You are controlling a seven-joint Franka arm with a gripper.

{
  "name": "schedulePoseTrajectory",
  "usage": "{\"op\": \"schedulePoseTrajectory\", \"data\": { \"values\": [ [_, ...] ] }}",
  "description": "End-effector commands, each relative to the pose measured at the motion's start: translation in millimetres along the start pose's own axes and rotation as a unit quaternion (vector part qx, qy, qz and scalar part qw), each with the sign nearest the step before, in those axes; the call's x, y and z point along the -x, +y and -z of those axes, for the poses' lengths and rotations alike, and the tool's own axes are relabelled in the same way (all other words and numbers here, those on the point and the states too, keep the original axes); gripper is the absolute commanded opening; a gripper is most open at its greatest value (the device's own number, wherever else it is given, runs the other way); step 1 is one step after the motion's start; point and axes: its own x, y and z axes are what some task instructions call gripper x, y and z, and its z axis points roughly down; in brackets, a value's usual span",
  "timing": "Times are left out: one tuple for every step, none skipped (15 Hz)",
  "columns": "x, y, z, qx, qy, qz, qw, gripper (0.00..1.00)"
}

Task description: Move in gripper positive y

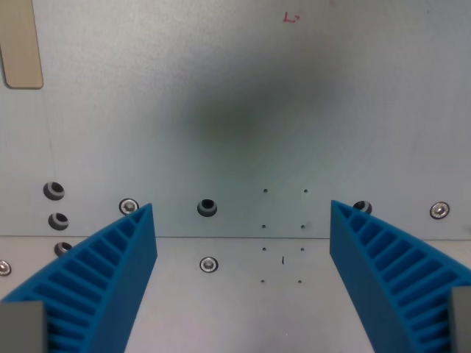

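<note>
My gripper [243,212] is open and empty, with nothing between its jaws. Its two blue ribbed fingers rise from the bottom corners of the wrist view, one on the left [110,265] and one on the right [383,265]. They hang over a grey metal plate [235,95]. A soft dark shadow [228,121] lies on the plate above the gap between the fingers.
The plate has a dark hole [207,207], several screws such as one [209,264], and small dots [283,228]. A seam [243,237] crosses the plate. A beige strip [20,44] sits at top left. A red mark [291,17] is at the top.
</note>
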Motion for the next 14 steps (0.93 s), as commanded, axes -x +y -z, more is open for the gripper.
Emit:
{"op": "schedulePoseTrajectory", "data": {
  "values": [
    [-0.1,5.0,2.2,0.0,0.003,0.0,1.0,1.0],
    [-0.1,10.0,2.2,0.0,0.003,0.0,1.0,1.0],
    [-0.1,15.0,2.2,0.0,0.003,0.0,1.0,1.0],
    [-0.1,20.0,2.2,0.0,0.003,0.0,1.0,1.0],
    [-0.1,25.0,2.2,0.0,0.003,0.0,1.0,1.0],
    [-0.1,30.0,2.2,0.0,0.003,0.0,1.0,1.0],
    [-0.1,35.0,2.2,0.0,0.003,0.0,1.0,1.0],
    [-0.1,40.0,2.2,0.0,0.003,0.0,1.0,1.0],
    [-0.1,45.0,2.2,0.0,0.003,0.0,1.0,1.0],
    [0.0,50.0,2.2,0.0,0.003,0.0,1.0,1.0],
    [0.0,55.0,2.2,0.0,0.003,0.0,1.0,1.0],
    [0.0,60.0,2.2,0.0,0.003,0.0,1.0,1.0],
    [0.0,65.0,2.2,0.0,0.003,0.0,1.0,1.0],
    [0.0,70.0,2.2,0.0,0.003,0.0,1.0,1.0]
  ]
}}
